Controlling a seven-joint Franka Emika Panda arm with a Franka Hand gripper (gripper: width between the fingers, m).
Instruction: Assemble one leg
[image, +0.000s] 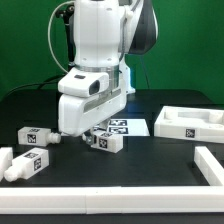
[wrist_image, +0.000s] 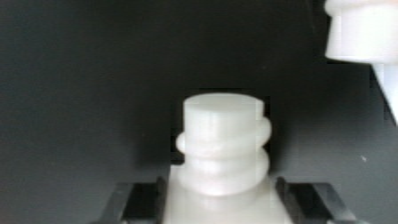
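1. The tool (wrist_image: 222, 203) is straddling the leg (wrist_image: 222, 150), with its jaws narrowed flush against the thick body and seemingly gripping it.
2. The leg is sitting low on the bench (image: 150, 165), just beside the marker board (image: 130, 127).
3. It is looking like stiff, light, smooth plastic, so I am judging the broad body, not the stub, the safer hold against slipping.

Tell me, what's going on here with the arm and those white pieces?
The arm's gripper is down at the table with its fingers on either side of a leg. They are clamping it. A second leg and a third leg lie loose toward the exterior view's left, and the panel toward its right.
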